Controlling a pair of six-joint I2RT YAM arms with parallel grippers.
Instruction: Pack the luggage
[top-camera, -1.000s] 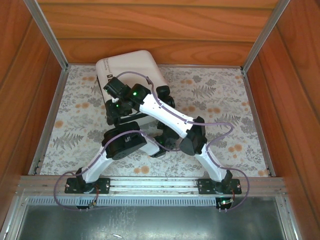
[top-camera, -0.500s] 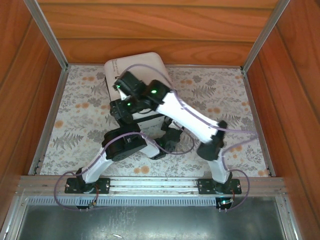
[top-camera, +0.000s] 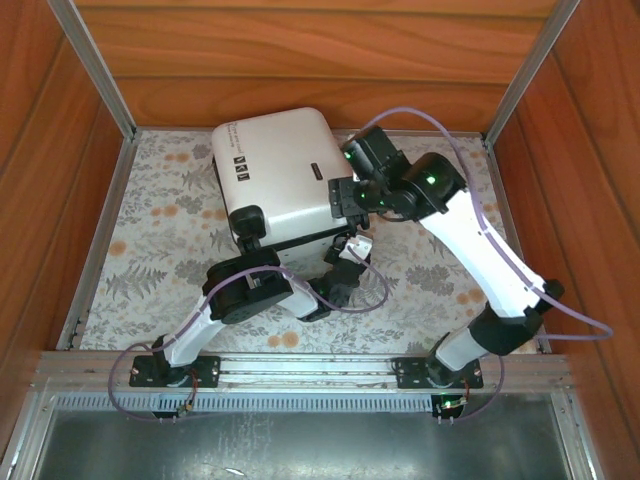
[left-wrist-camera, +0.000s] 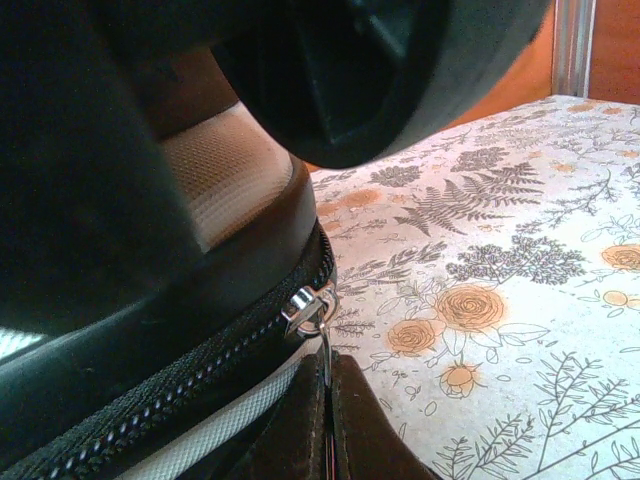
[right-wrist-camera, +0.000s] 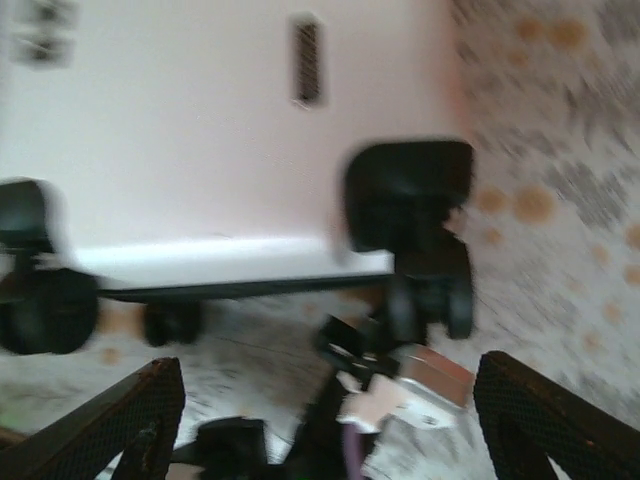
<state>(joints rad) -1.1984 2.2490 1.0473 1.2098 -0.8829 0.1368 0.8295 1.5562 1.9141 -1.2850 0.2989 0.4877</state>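
While left jaws (left-wrist-camera: 327, 372) sit clamped on zipper pull (left-wrist-camera: 308, 303) at near-right corner of luggage (top-camera: 280, 165) — wheel end, facing arms — right jaws (top-camera: 348, 192) hang apart beside right-hand wheel (right-wrist-camera: 408, 195). Luggage lies flat, far-left on tabletop (top-camera: 450, 260); zip seam runs left from pull — left arm nearer.

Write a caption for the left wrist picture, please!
Left gripper pinches the zipper pull on the white luggage.

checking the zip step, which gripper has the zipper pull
The left gripper: it is shut on the zipper pull at the luggage seam. The right gripper is open by the wheels, holding nothing.
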